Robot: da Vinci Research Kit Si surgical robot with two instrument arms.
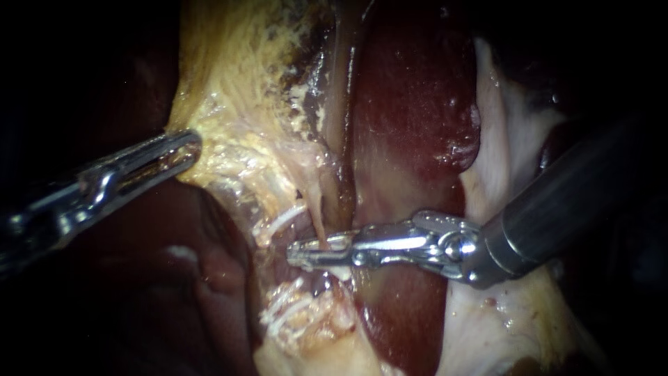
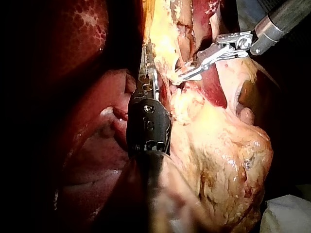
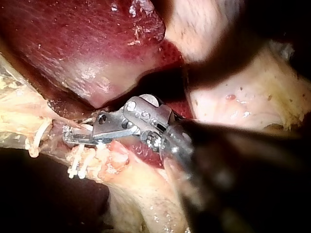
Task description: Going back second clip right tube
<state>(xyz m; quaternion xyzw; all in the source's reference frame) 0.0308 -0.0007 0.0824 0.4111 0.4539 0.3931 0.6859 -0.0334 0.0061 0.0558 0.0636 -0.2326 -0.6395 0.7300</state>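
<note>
Left instrument (image 1: 182, 150) has its tip hidden in yellow tissue (image 1: 236, 90); right instrument (image 1: 306, 253) has jaws slightly parted, seemingly straddling a thin tube (image 1: 316, 212).

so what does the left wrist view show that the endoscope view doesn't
Only the left wrist view: a white cloth beyond the tissue, and the full bulge of the yellow tissue near the right instrument.
Only the endoscope view: the white clips and the thin tube running to the right instrument's tip.
Both: the left instrument holding the yellow tissue, the right instrument, and the liver.
</note>
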